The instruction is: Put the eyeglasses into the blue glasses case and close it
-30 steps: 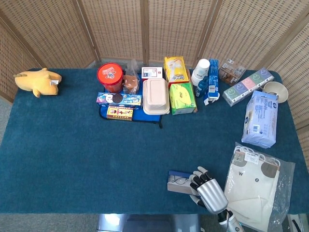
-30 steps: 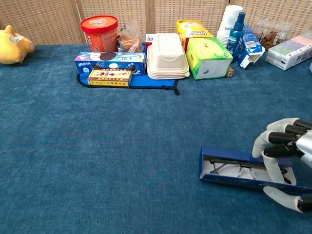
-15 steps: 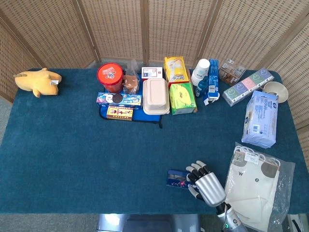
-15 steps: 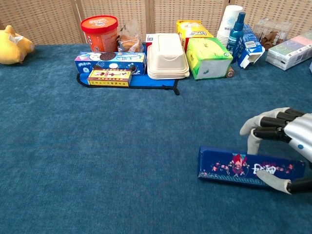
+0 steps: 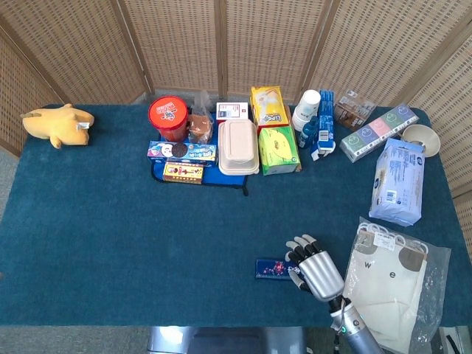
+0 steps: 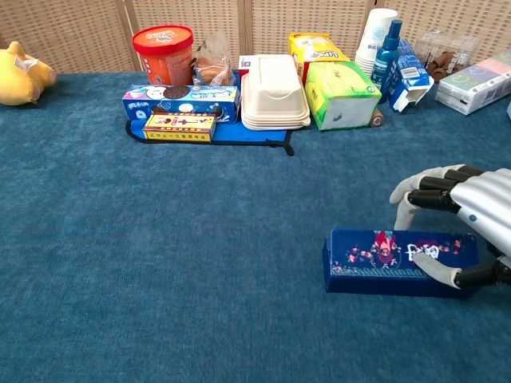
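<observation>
Near the surface's front edge, the right hand (image 6: 455,231) is at the blue glasses case (image 6: 399,262), lid down; closing looks finished, so moving away seems next.

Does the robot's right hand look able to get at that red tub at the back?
Probably yes: bare cloth lies between the right hand, now on the blue glasses case, and the packages in front of the red tub, though it is a long stretch.

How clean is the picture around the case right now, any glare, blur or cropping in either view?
Head view: even light, no glare, blue glasses case small but sharp beside the right hand. Chest view: case crisp, its lid print readable, soft shadow beneath; the hand is cut off by the right frame edge.
</observation>
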